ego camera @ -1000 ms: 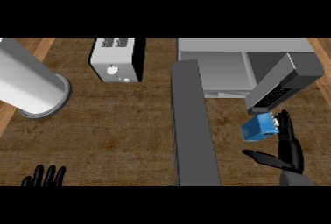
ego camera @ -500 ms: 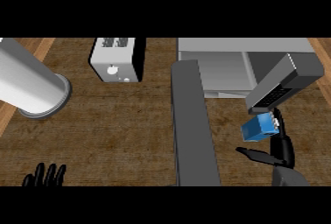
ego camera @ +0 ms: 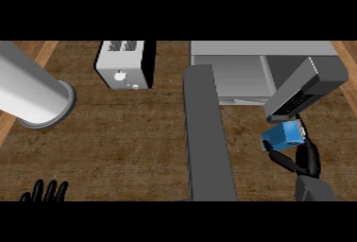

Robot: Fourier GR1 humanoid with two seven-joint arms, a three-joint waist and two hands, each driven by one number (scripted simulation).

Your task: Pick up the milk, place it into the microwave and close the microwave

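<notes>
fingers [ego camera: 307,152] and thumb of the right hand [ego camera: 301,159] curl around the milk [ego camera: 283,135], pinching its lower side faces. the milk, a small blue carton, sits in front of the microwave [ego camera: 237,78], just below its control panel and right of the open door [ego camera: 207,137]. judgement: the carton is light, stiff-walled and smooth; take hold across two flat opposite sides, mid-height. left hand [ego camera: 43,194] rests at lower left, fingers straight and spread.
</notes>
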